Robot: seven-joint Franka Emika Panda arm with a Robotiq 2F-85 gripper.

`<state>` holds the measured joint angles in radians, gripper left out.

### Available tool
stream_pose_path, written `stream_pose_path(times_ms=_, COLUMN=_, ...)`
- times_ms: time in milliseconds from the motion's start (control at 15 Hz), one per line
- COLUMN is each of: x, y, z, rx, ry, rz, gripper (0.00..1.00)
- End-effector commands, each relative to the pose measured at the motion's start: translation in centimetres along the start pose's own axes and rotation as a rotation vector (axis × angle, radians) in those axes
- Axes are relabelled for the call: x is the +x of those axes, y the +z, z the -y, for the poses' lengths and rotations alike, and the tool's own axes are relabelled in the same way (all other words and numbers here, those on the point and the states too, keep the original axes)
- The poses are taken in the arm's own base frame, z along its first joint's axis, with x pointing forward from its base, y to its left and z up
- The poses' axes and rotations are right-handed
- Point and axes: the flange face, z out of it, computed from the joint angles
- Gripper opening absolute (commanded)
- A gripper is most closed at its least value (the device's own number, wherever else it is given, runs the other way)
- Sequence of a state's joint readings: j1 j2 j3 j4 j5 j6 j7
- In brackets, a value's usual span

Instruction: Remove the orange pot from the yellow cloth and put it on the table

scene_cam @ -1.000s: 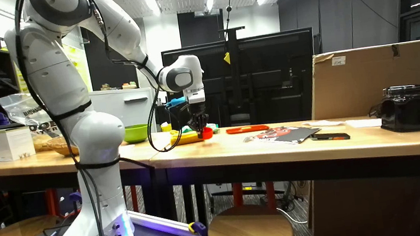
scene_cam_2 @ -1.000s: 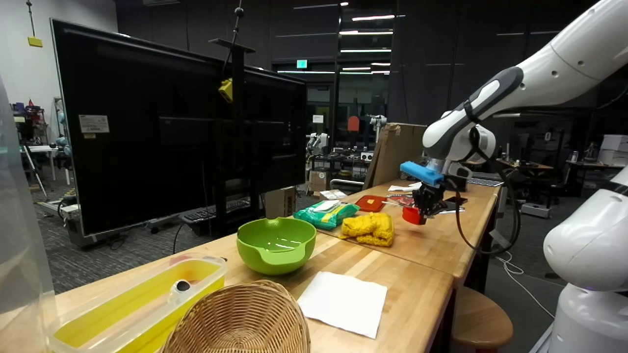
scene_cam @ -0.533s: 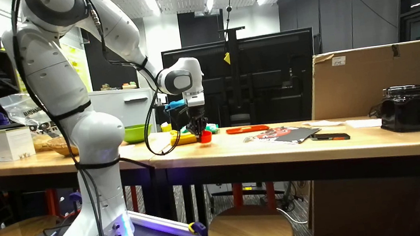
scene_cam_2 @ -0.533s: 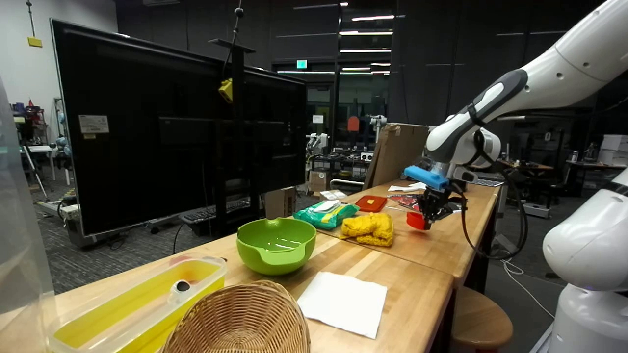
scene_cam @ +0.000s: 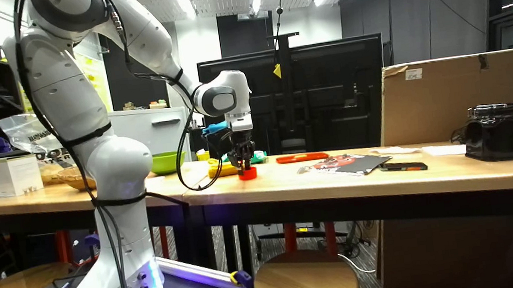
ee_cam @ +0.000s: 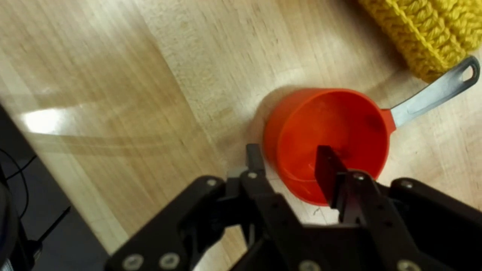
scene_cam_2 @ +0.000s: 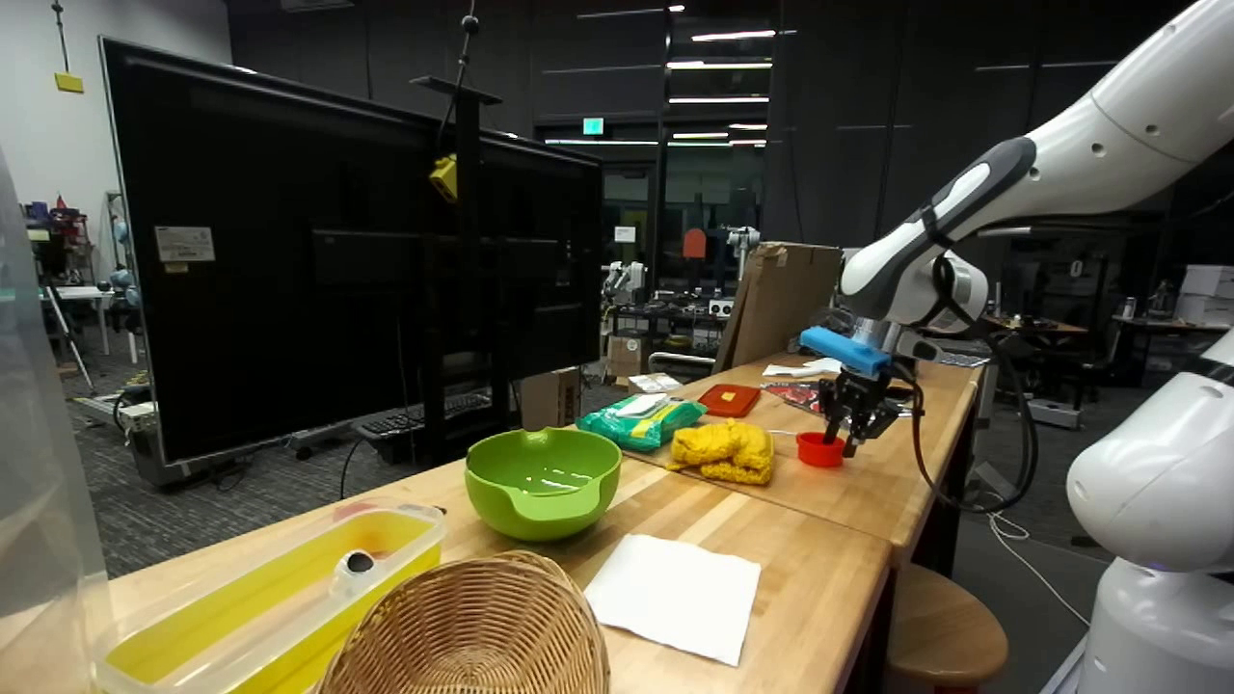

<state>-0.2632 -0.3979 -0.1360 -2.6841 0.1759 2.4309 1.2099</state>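
The orange pot (ee_cam: 335, 113), a small round red-orange cup with a grey handle, stands upright on the wood-topped table (ee_cam: 180, 45); it shows in both exterior views (scene_cam: 247, 174) (scene_cam_2: 820, 450). Its handle points toward the yellow cloth (ee_cam: 429, 34) and overlaps the cloth's corner in the wrist view. The folded knitted cloth lies beside the pot, also in an exterior view (scene_cam_2: 723, 453). My gripper (ee_cam: 289, 146) is open around the pot's near wall: one finger is over the inside, the other outside with a gap to the wall. It points down in an exterior view (scene_cam_2: 840, 444).
A green wipes packet (scene_cam_2: 641, 421) and a flat red tray (scene_cam_2: 729, 400) lie behind the cloth. A lime-green bowl (scene_cam_2: 543, 482), a wicker basket (scene_cam_2: 472, 627) and a yellow-lined bin (scene_cam_2: 270, 598) stand further along. A dark folder (scene_cam: 357, 165) lies beyond the pot.
The pot was held tilted just above the table and moved slightly away from the cloth. It came down, the fingers opened, and it now stands upright on the table.
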Motion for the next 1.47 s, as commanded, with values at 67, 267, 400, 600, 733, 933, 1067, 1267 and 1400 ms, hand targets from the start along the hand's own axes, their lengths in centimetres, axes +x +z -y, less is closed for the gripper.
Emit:
stream_pose_path(times_ms=67, x=-0.7, y=-1.7, z=0.7, rx=0.05, ry=-0.053, rz=0.001, gripper=0.8)
stream_pose_path(times_ms=267, x=-2.9, y=-4.4, z=2.0, rx=0.087, ry=-0.138, rz=-0.012, gripper=0.98)
stream_pose_path(times_ms=400, x=-4.9, y=-6.6, z=2.5, rx=0.102, ry=-0.191, rz=-0.03, gripper=1.0)
stream_pose_path(times_ms=600, x=-8.7, y=-9.2, z=3.7, rx=0.126, ry=-0.382, rz=-0.055, gripper=1.0)
stream_pose_path(times_ms=733, x=-10.6, y=-9.9, z=3.9, rx=0.13, ry=-0.497, rz=-0.04, gripper=1.0)
stream_pose_path(times_ms=933, x=-11.0, y=-10.4, z=2.5, rx=0.103, ry=-0.67, rz=-0.023, gripper=1.0)
stream_pose_path(times_ms=1067, x=-9.6, y=-10.4, z=0.5, rx=0.062, ry=-0.78, rz=0.005, gripper=1.0)
stream_pose_path(times_ms=1267, x=-6.8, y=-11.0, z=-3.4, rx=0.005, ry=-0.949, rz=0.058, gripper=1.0)
stream_pose_path(times_ms=1400, x=-7.3, y=-10.3, z=-1.0, rx=0.009, ry=-0.864, rz=0.051, gripper=1.0)
